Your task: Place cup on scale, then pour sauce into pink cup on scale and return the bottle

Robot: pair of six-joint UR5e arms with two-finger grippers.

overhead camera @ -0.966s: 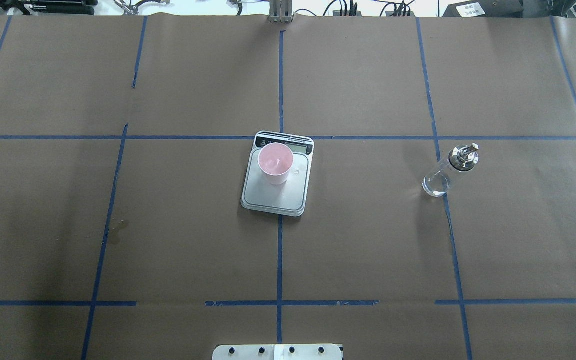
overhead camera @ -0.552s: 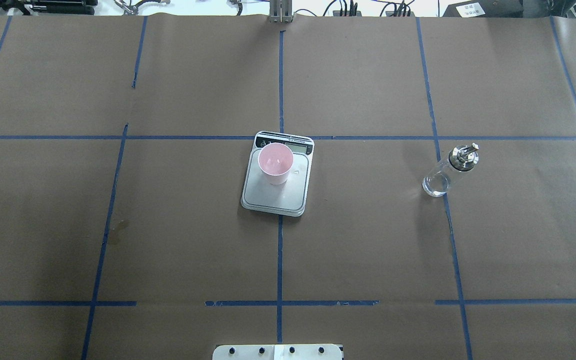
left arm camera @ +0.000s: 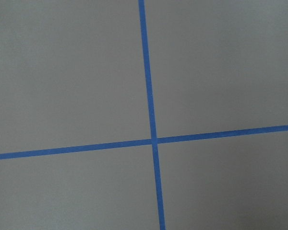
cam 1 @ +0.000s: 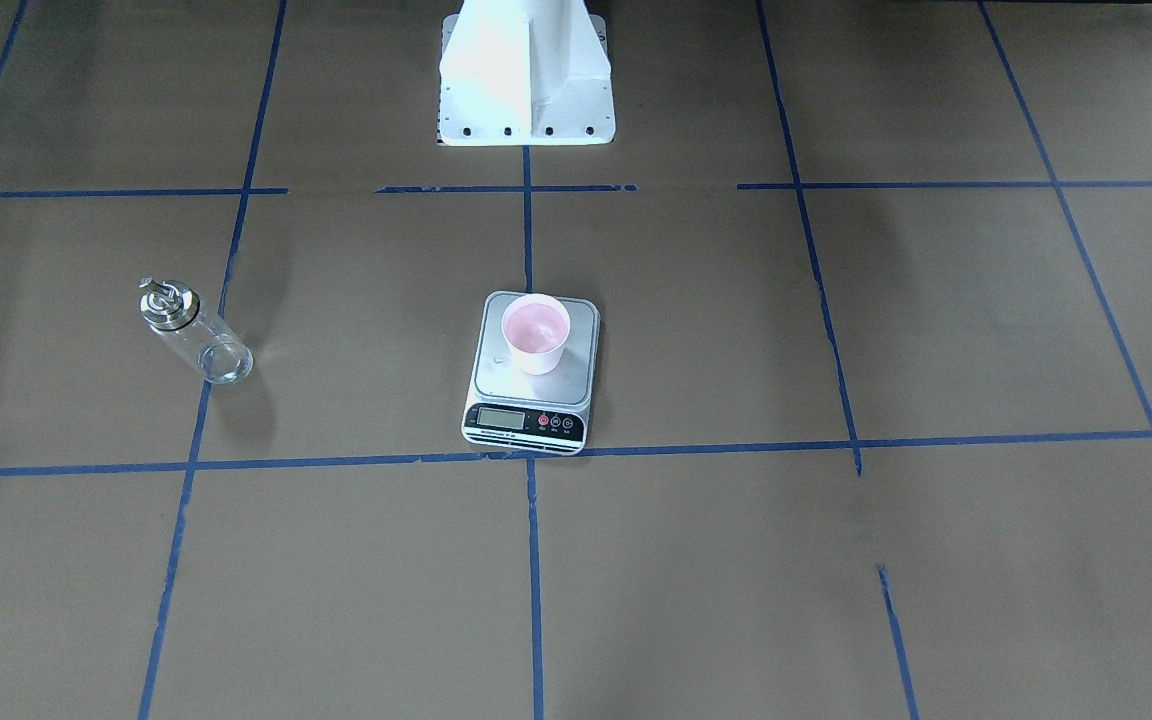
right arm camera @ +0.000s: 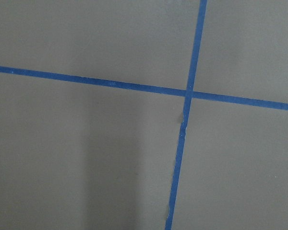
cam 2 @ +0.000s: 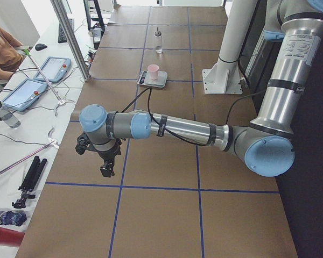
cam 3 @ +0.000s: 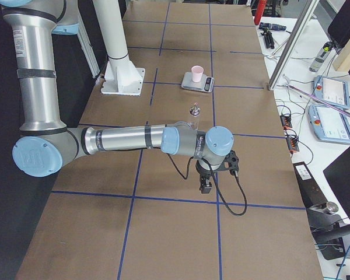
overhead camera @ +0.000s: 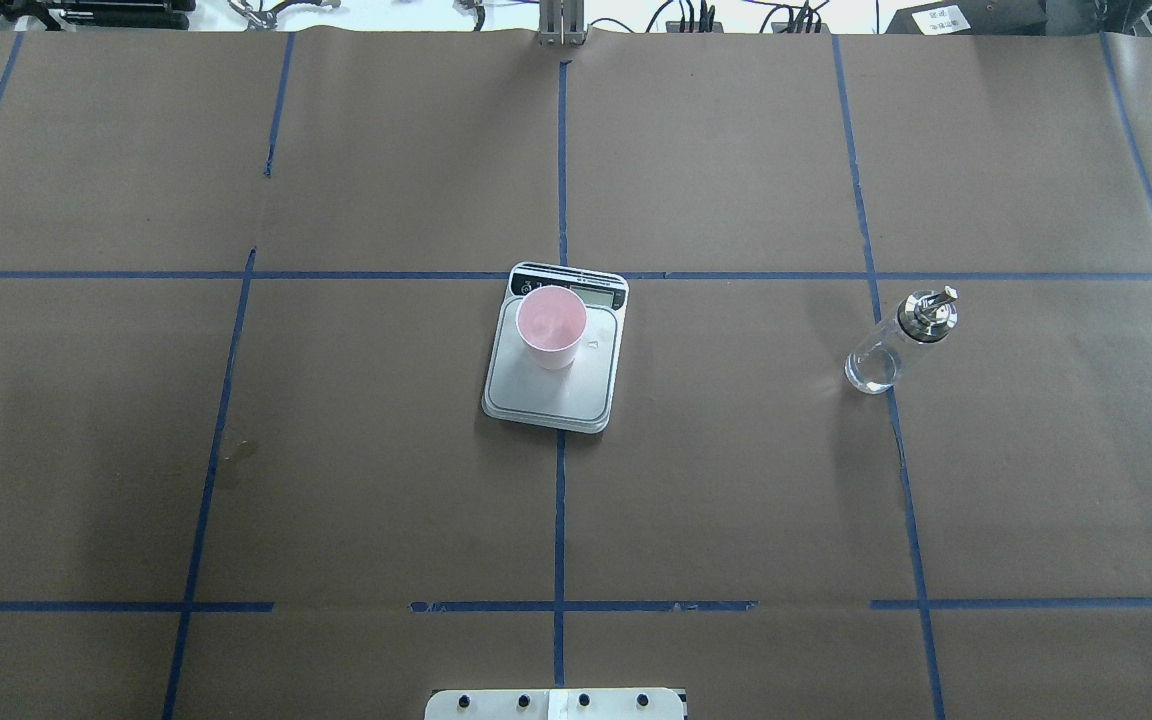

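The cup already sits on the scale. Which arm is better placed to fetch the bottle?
Probably right. The bottle stands on the robot's right half, nearer the right gripper than the left gripper.

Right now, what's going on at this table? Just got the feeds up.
Nothing is being handled. The pink cup sits upright on the scale. The bottle stands upright on the table off to the robot's right, apart from the scale. The left gripper and right gripper hang over bare paper near opposite ends of the table, far from both things. Both grippers are open. I cannot tell whether the cup holds liquid.
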